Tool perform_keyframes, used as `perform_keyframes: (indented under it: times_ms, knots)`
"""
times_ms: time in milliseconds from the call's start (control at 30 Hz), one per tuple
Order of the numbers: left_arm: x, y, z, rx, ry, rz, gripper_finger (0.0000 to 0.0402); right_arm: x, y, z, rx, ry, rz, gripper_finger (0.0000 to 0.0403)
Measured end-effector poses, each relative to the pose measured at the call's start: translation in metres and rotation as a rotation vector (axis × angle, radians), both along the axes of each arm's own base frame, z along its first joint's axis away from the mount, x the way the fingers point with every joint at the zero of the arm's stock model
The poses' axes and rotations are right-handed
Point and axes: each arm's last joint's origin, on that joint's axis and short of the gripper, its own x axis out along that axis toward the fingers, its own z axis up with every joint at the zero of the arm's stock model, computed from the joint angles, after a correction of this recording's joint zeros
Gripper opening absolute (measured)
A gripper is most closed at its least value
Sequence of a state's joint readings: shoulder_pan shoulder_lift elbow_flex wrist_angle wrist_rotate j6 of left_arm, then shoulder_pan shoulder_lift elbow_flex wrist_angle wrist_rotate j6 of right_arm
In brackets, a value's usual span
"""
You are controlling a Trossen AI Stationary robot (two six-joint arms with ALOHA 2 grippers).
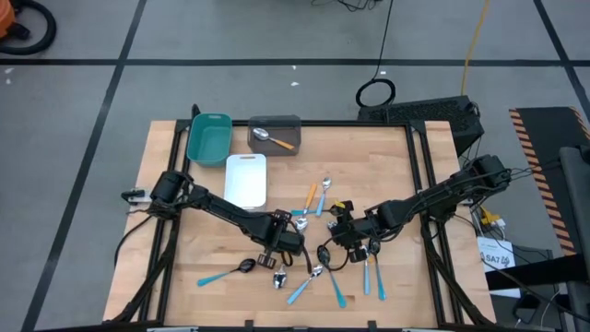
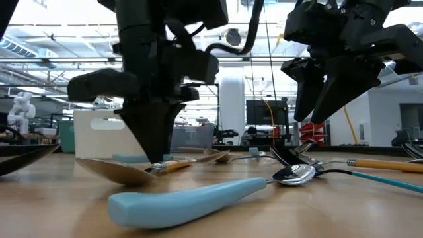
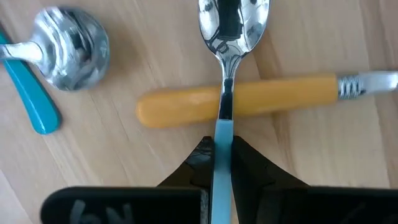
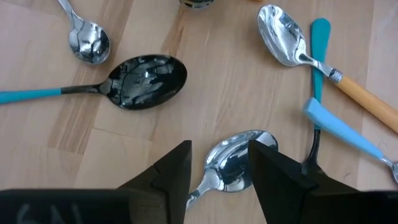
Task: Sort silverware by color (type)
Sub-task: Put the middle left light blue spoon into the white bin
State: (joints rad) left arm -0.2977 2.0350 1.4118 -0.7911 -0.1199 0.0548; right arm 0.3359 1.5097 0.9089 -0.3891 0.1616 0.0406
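The left claw (image 3: 222, 163) is pinching a blue spoon (image 3: 222, 134) lying across an orange spoon (image 3: 242, 99); lifting could be dragging that along. The right claw (image 4: 219, 163) is hanging open, holding nothing.

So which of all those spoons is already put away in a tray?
Only the orange-handled spoon lying in the grey tray at the table's far edge. All the other spoons lie loose on the wood, and the teal tray holds none.
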Motion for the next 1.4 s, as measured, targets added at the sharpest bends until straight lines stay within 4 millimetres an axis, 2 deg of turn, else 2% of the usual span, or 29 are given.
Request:
perform_keyframes:
  times_ms: [467, 667, 833, 1067, 1400]
  knots:
    - [-0.006, 0.0, 0.014, 0.039, 0.024, 0.056, 0.0025, -0.001, -0.001, -0.001, -0.004, 0.018, -0.003, 0.0153]
    - [-0.01, 0.0, 0.027, 0.03, 0.004, 0.07, 0.0025, -0.002, -0.001, -0.001, -0.005, 0.026, -0.007, 0.0153]
    - [-0.018, 0.002, 0.052, 0.03, -0.05, 0.085, 0.0025, -0.002, -0.001, -0.001, -0.006, 0.029, -0.007, 0.0153]
    - [-0.035, 0.009, 0.098, 0.073, -0.19, 0.124, 0.0025, -0.002, -0.002, -0.001, -0.029, 0.021, -0.02, 0.0153]
    - [-0.077, 0.027, 0.175, 0.085, -0.489, 0.294, 0.0025, -0.001, -0.002, -0.001, -0.044, 0.003, -0.031, 0.0153]
